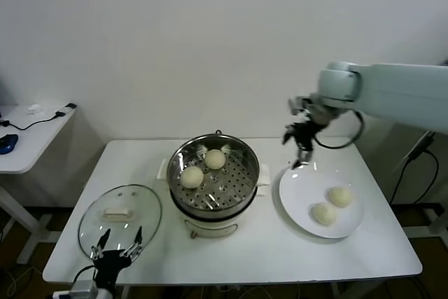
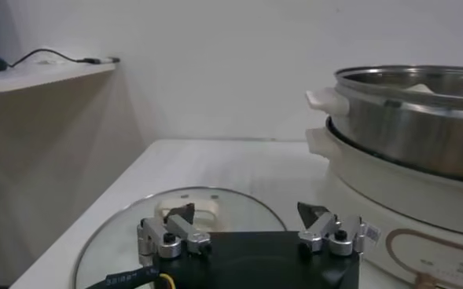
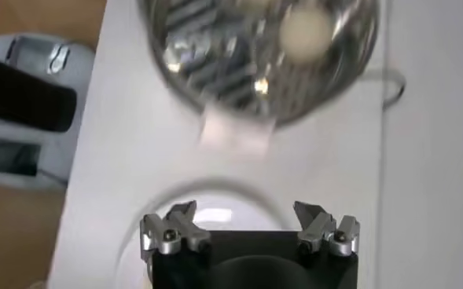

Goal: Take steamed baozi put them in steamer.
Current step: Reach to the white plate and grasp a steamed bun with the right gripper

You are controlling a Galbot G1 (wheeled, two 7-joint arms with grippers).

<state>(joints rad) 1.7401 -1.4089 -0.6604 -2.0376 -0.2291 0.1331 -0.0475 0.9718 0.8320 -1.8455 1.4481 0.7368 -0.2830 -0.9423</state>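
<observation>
Hovering released, the right gripper (image 1: pixel 302 150) hangs above the flat white plate (image 1: pixel 297 197).
Descending off-centre could nudge either remaining cream-white domed baozi (image 1: pixel 340 197) (image 1: pixel 323 213) off the rim.

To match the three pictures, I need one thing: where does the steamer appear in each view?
Head view: steamer at table centre, two baozi inside.
Left wrist view: at the right edge, beyond the glass lid.
Right wrist view: at the top, blurred.
Shared landmark: the steamer's white side handle.
</observation>
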